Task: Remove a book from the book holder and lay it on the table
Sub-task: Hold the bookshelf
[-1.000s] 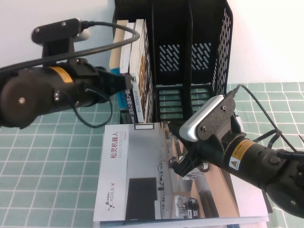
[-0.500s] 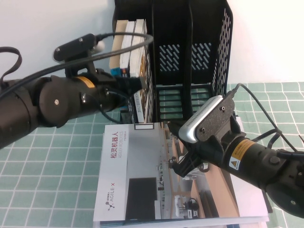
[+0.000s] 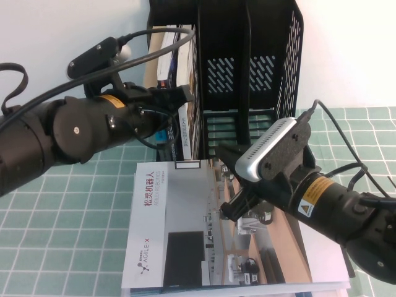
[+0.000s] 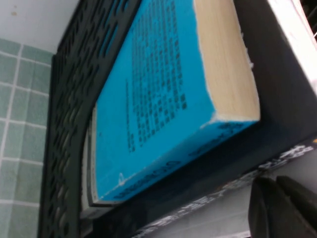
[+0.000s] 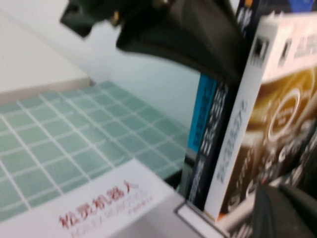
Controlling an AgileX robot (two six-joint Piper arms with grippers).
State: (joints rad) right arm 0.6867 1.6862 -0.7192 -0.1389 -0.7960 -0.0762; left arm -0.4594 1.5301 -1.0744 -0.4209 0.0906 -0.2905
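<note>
The black book holder point(image 3: 260, 62) stands at the back of the green gridded table point(image 3: 62, 204), with books upright in its left compartment. The book, white-spined point(image 3: 183, 127), shows its dark and orange cover point(image 5: 267, 114) in the right wrist view. My left gripper point(image 3: 185, 94) is among these books, near their upper part. Its fingers point(image 4: 280, 208) lie together, shut, against a white book face beside a dark-spined book point(image 4: 267, 99) and a blue book point(image 4: 158, 99). My right gripper point(image 3: 230, 209) hovers low in front of the holder, shut and empty, with its fingers point(image 5: 287, 213) near the book's foot.
A large white-grey booklet point(image 3: 185, 229) lies flat on the table before the holder, under my right arm. The holder's middle and right compartments hold nothing. Bare green cloth stretches to the left point(image 5: 59, 144).
My left arm has swung right, and its gripper has gone in among the books in the left compartment. The right arm has shifted slightly upward.
</note>
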